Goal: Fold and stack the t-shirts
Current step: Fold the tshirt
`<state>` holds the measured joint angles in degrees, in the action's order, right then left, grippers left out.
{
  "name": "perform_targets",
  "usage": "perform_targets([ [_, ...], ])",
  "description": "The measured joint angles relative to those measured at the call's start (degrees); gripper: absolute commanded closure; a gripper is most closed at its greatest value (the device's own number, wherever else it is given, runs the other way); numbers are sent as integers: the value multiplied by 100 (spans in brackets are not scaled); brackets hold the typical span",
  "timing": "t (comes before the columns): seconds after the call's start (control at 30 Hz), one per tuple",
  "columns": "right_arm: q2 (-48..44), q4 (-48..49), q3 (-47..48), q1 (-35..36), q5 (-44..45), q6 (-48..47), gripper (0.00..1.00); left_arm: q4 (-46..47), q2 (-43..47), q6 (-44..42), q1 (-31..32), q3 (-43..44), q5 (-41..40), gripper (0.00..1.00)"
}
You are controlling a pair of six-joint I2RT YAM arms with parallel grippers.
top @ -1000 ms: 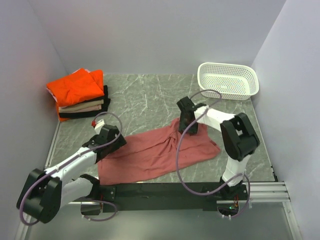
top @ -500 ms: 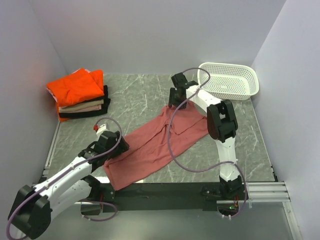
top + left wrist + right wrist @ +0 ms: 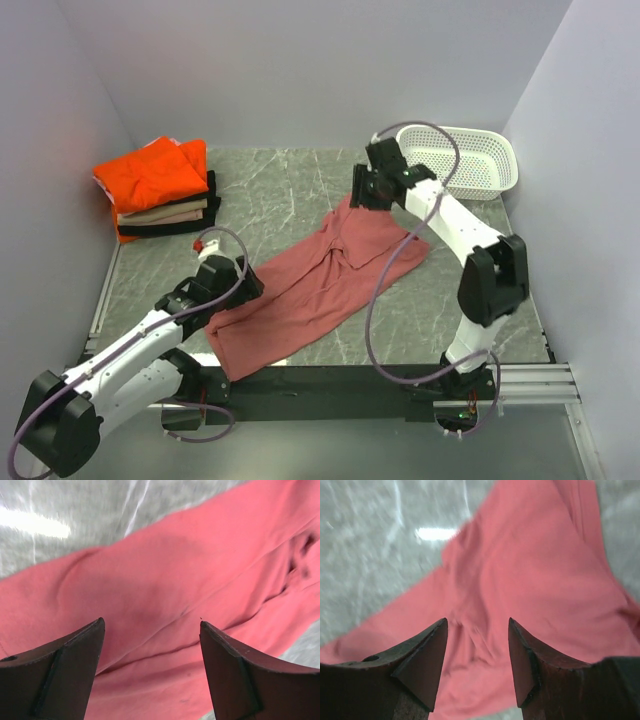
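Observation:
A salmon t-shirt [image 3: 320, 280] lies stretched out diagonally on the marble table, from near left to far right. My left gripper [image 3: 245, 290] hovers open over its near-left part; in the left wrist view the gripper [image 3: 152, 622] has only wrinkled salmon cloth [image 3: 165, 580] beneath it and nothing between its fingers. My right gripper [image 3: 362, 195] is open above the shirt's far end. The right wrist view shows the gripper [image 3: 477, 621] above the cloth [image 3: 530, 570], apart from it. A stack of folded shirts sits at the far left: orange [image 3: 150, 175] on top, then beige [image 3: 170, 212] and black [image 3: 165, 227].
A white perforated basket [image 3: 460, 160] stands at the far right corner, just behind the right arm's wrist. Grey walls close in the table on three sides. The black rail with the arm bases [image 3: 330, 385] runs along the near edge.
The right gripper moved away from me with the shirt's far end, stretching the shirt into a long diagonal strip, then shifted slightly right above it. The left gripper stayed over the near-left part.

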<state>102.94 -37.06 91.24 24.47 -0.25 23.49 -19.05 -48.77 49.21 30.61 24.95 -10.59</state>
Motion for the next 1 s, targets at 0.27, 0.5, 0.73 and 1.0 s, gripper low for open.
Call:
perform_targets([
  [0.27,-592,111,-2208,155,98,96,41,118,-278,-46,144,-197,177,18],
  [0.5,-374,289,-2651,164,68,184,41,415,-588,-46,258,-361,260,18],
  [0.73,269,603,-2339,164,-249,229,42,638,-719,-17,407,-431,278,18],
  [1.0,1106,511,-1189,164,-546,212,42,918,-409,372,640,-719,358,18],
])
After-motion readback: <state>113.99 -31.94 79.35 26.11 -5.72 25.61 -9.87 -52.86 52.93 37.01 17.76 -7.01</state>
